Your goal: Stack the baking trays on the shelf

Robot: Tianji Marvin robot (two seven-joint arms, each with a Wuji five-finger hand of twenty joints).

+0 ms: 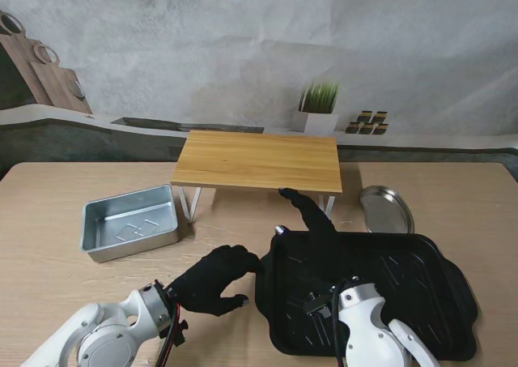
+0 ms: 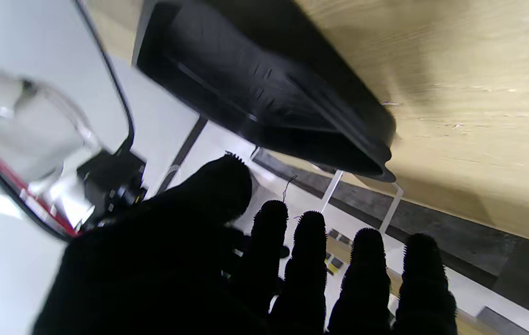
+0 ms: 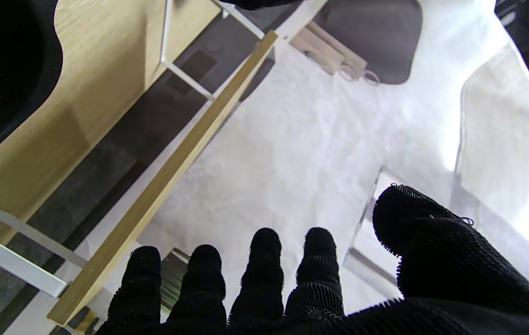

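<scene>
Two gloved hands are being shown at the black baking tray (image 1: pixel 405 290), which is lying flat on the bench (image 1: pixel 48 286) at the right front, nearer to me than the shelf (image 1: pixel 257 160). The left hand (image 1: pixel 212 279) is being held just beside the tray's left rim, its fingers (image 2: pixel 362 274) spread apart and only slightly curled; contact with the rim cannot be told, and nothing is being gripped. In the left wrist view the tray's rounded corner (image 2: pixel 376 158) is being seen close beyond the fingertips.

The right hand (image 1: pixel 312 221) is being stretched over the tray's far left corner, fingers (image 3: pixel 264 274) extended and parted, thumb set aside, pointing toward the shelf; nothing is being held. Its forearm is being angled up from the lower right, across the tray.

The black tray's long axis is being laid left to right, slightly skewed. A silver baking tray (image 1: pixel 129 221) is resting on the bench left of the shelf, well apart from both hands, its long axis also roughly left to right. A round metal plate (image 1: pixel 386 208) is lying to the right of the shelf legs.
</scene>
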